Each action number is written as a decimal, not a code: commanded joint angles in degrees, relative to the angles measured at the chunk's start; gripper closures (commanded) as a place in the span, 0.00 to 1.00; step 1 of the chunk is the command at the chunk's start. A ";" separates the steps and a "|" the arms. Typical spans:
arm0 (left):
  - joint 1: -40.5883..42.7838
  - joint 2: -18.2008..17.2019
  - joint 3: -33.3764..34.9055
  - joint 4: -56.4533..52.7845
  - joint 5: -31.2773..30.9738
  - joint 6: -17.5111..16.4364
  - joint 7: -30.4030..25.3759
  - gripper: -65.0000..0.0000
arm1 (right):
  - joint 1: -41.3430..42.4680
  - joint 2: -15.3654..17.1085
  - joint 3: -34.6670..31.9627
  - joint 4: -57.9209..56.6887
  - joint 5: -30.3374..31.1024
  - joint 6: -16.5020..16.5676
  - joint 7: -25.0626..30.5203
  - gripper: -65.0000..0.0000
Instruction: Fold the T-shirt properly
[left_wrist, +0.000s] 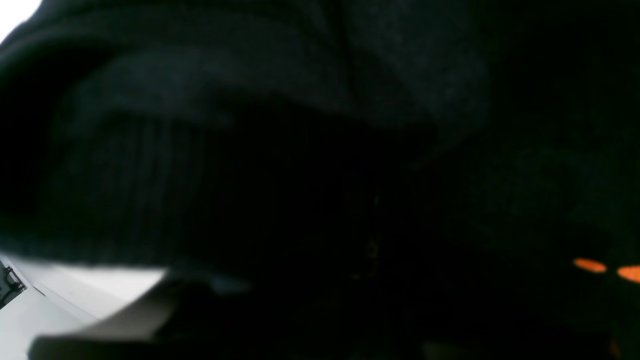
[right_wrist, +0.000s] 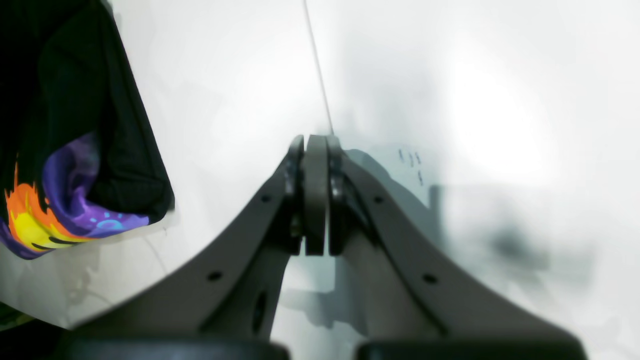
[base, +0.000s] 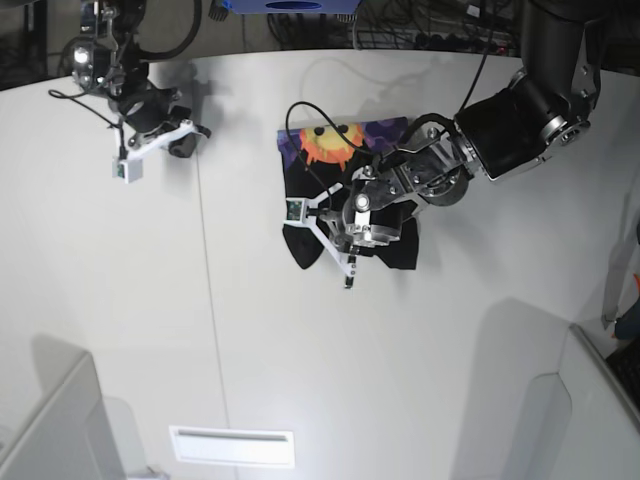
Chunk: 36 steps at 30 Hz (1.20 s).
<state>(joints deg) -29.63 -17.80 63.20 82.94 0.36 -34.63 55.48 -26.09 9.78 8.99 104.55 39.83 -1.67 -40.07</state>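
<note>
The black T-shirt (base: 398, 252) lies bunched in the middle of the white table (base: 450, 330), with its orange sun print with purple patches (base: 335, 143) facing up at the far end. My left gripper (base: 321, 246) is low over the middle of the shirt's front part, its two dark fingers slightly apart. The left wrist view is filled by dark cloth (left_wrist: 250, 100) close to the lens, with two orange spots of print (left_wrist: 590, 265). My right gripper (right_wrist: 316, 150) is shut and empty above bare table. It also shows far left in the base view (base: 125, 167). The shirt's printed corner (right_wrist: 75, 200) is at the left of its view.
A thin seam (base: 212, 300) runs down the table. A white rectangular plate (base: 232, 447) lies near the front edge. Grey panels stand at the front left (base: 45, 430) and front right (base: 590, 420) corners. Cables lie at the back edge.
</note>
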 joint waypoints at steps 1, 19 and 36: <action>0.04 -0.26 0.23 -0.34 -1.99 -1.19 -0.14 1.00 | 0.11 0.46 0.10 1.16 0.39 0.31 0.82 1.00; -4.09 -0.18 -14.72 12.93 -1.99 -5.37 2.32 0.25 | 0.99 0.64 -4.38 1.43 0.47 0.40 0.82 1.00; 30.02 -0.18 -57.62 29.99 -7.26 -5.37 3.72 1.00 | -0.51 4.50 -19.32 11.62 0.30 0.66 6.54 1.00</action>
<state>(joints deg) 1.30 -17.45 5.93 112.03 -6.85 -39.72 58.96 -26.79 13.54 -11.07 115.09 40.05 -1.21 -34.48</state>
